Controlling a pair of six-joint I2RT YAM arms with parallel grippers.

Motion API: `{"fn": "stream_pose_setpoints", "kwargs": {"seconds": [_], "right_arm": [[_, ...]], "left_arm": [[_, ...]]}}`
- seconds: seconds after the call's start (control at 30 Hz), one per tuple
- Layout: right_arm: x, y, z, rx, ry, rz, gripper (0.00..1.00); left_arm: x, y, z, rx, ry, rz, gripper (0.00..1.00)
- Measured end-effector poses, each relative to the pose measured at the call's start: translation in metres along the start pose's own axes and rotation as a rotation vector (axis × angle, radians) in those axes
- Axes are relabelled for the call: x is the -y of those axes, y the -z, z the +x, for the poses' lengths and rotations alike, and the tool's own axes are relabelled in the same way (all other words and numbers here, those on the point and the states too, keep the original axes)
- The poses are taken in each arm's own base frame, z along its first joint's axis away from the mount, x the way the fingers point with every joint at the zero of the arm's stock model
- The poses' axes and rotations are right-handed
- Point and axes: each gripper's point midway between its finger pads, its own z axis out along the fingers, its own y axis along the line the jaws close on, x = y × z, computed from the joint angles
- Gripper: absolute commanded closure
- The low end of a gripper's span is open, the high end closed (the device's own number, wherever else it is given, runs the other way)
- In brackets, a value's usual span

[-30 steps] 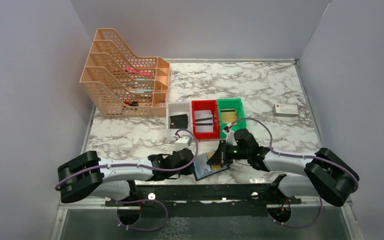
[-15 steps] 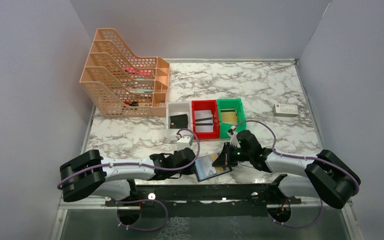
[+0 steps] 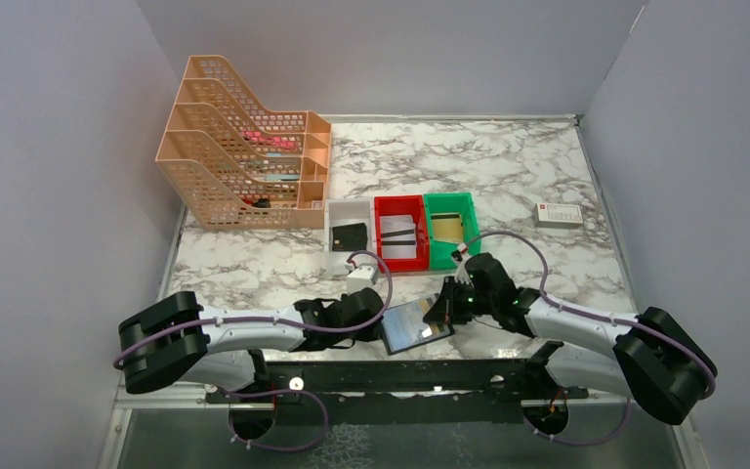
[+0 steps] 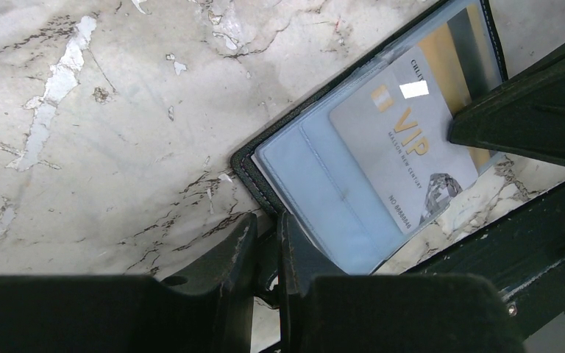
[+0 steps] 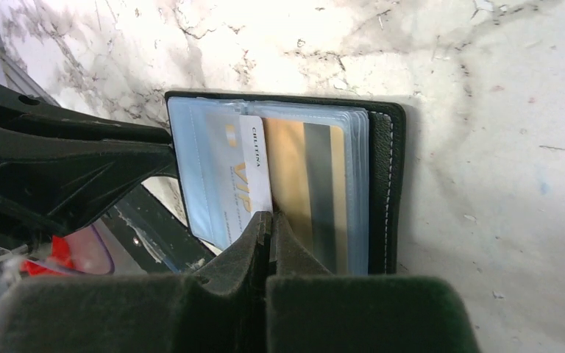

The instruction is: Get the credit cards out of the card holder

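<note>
The black card holder (image 3: 413,327) lies open at the table's near edge, its blue-grey sleeves facing up. My left gripper (image 4: 268,220) is shut on its left corner (image 4: 254,173). A silver-white VIP credit card (image 4: 401,129) sticks partly out of a sleeve, with a tan-gold card (image 4: 452,62) behind it. In the right wrist view my right gripper (image 5: 268,220) is shut on the edge of the VIP card (image 5: 254,165), next to the tan-gold card (image 5: 294,176) and the holder's black rim (image 5: 392,184). From above, the right gripper (image 3: 439,315) is over the holder's right side.
White (image 3: 335,213), red (image 3: 399,203) and green (image 3: 448,198) bins stand just behind the holder. A peach file rack (image 3: 244,156) is at the back left. A white box with a red mark (image 3: 558,215) is at the right. A black rail (image 3: 400,376) runs along the front edge.
My right arm has shifted right and lowered. Its gripper moved a little further right above the holder. The holder has turned slightly in my left gripper.
</note>
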Motion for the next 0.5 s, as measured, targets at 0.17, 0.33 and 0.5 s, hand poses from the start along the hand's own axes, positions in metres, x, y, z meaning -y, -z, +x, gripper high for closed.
{"fn": "stream_pose_setpoints", "kwargs": {"seconds": [0.17, 0.33, 0.5], "right_arm": [[0.000, 0.002, 0.002, 0.005, 0.001, -0.008, 0.97], [-0.004, -0.002, 0.006, -0.012, -0.024, -0.047, 0.97], [-0.008, -0.005, 0.008, -0.030, -0.037, -0.072, 0.97]], "left_arm": [[0.001, 0.001, -0.001, -0.006, -0.005, -0.007, 0.61], [0.018, 0.004, -0.013, 0.012, -0.020, 0.023, 0.52], [0.035, -0.003, -0.021, 0.015, -0.047, 0.037, 0.55]]}}
